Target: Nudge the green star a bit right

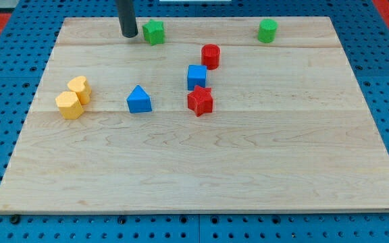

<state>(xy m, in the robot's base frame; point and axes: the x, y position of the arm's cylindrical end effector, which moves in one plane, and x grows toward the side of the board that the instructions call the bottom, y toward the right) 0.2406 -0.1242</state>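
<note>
The green star (154,32) lies near the top edge of the wooden board (201,169), left of centre. My tip (129,34) stands just to the star's left, a small gap away, not touching it. The dark rod rises from there out of the view's top.
A green round block (267,31) sits at the top right. A red cylinder (211,56), a blue cube (196,77) and a red star (200,100) cluster near the centre. A blue triangle (139,100) lies left of them. Two yellow blocks (79,89) (69,105) touch at the left.
</note>
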